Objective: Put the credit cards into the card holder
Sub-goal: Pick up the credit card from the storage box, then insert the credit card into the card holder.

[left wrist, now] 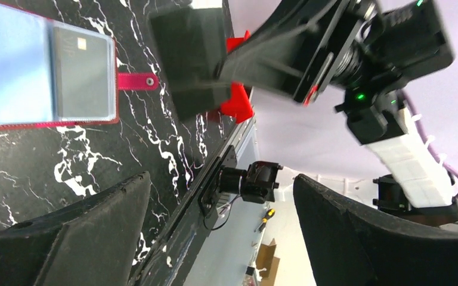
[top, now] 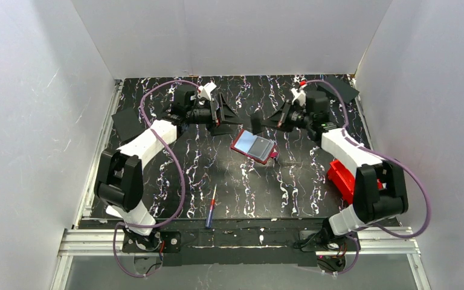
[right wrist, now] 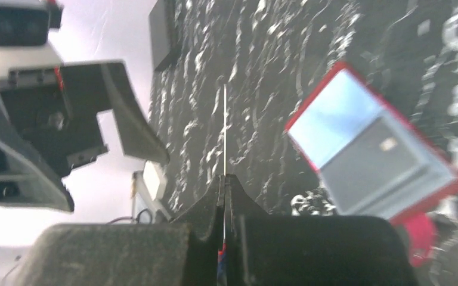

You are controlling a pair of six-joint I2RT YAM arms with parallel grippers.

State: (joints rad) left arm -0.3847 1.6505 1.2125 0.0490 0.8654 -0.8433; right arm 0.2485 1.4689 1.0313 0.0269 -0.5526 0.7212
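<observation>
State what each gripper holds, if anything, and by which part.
The right gripper is shut on a credit card, pinching one end; the rest sticks out edge-on. The left gripper is open and holds nothing.

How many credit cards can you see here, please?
2: a grey card in the open card holder, and a second card pinched edge-on in the right gripper. Others may be hidden.
</observation>
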